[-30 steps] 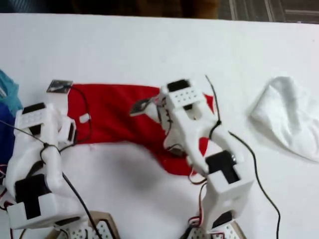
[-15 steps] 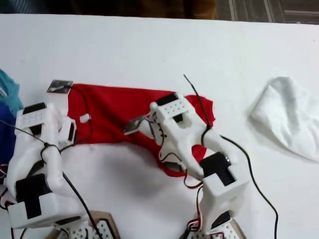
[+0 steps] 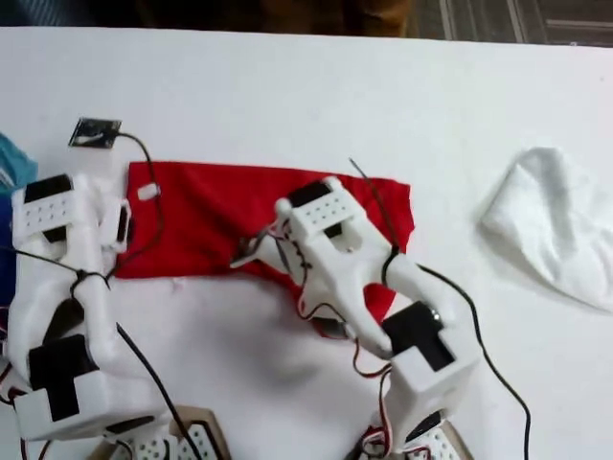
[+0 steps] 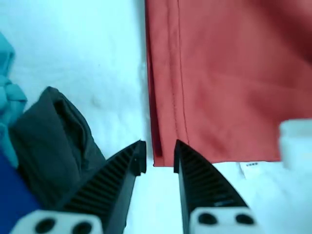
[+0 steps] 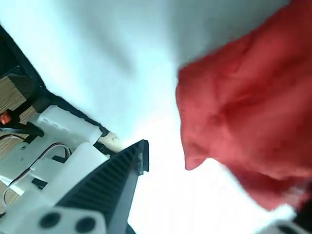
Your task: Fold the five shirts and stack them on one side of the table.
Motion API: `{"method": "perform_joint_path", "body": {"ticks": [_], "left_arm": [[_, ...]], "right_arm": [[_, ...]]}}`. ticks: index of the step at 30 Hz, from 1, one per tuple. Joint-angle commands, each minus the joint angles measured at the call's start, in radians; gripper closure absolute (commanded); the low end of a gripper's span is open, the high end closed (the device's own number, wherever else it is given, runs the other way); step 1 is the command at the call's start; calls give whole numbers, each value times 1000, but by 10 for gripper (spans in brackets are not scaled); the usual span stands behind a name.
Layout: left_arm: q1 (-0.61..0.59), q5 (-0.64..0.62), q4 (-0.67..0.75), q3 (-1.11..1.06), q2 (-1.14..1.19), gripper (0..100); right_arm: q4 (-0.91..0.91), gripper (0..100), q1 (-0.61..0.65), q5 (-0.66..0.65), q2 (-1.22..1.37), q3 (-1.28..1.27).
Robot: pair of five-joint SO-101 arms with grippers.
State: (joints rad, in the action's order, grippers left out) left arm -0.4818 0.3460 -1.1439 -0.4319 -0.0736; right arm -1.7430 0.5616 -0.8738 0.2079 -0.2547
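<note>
Right tool [image 3: 251,251] leftward (shirt [image 3: 206,216] edge nearby)

White table [image 3: 287,86] w/ dark floor [image 3: 536,19] past its far edge in high view.

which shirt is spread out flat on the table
The red shirt, spread flat in the middle; the white shirt sits crumpled off to the side.

A: What kind of place is indicated?
B: A robotics lab or test room is suggested. A plain white table [image 3: 287,86] is fitted with a left arm [image 3: 67,307] and a right arm [image 3: 402,316] of white printed parts, a cable [image 3: 142,369] is left trailing, and grey floor [image 3: 556,21] is seen beyond.
</note>
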Motion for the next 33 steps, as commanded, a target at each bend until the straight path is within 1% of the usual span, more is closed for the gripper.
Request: {"method": "perform_joint_path", "body": {"ticks": [1,4,11,14,16,17,19,22,25,27,28,31,32,33], "left_arm": [[-12,2,-20,39,-40,876],[-12,-5,-20,45,-40,876],[43,-5,-15,48,-40,876],[61,-6,-11,50,-38,876],[80,-8,-3,45,-37,876],[89,-9,9,39,-37,876],[98,-51,34,31,-25,876],[107,-103,57,62,54,876],[107,-133,29,147,184,876],[106,-140,-32,229,275,876],[106,-138,-69,274,321,876],[106,-138,-175,407,446,876],[104,-138,-206,447,482,876],[103,-138,-236,486,514,876]], "right_arm": [[-21,404,5,8,-93,35],[-25,404,1,11,-188,32],[-27,404,8,34,-458,-6],[-24,404,-16,38,-522,-17],[15,404,-64,43,-530,3],[53,404,-91,61,-518,15],[117,404,-157,100,-473,58],[193,405,-243,112,-360,175],[231,406,-311,117,-206,334],[236,410,-360,124,-85,450],[236,426,-383,160,-22,506],[214,492,-429,381,151,660],[174,516,-430,408,200,713],[130,540,-426,399,237,766]]}}
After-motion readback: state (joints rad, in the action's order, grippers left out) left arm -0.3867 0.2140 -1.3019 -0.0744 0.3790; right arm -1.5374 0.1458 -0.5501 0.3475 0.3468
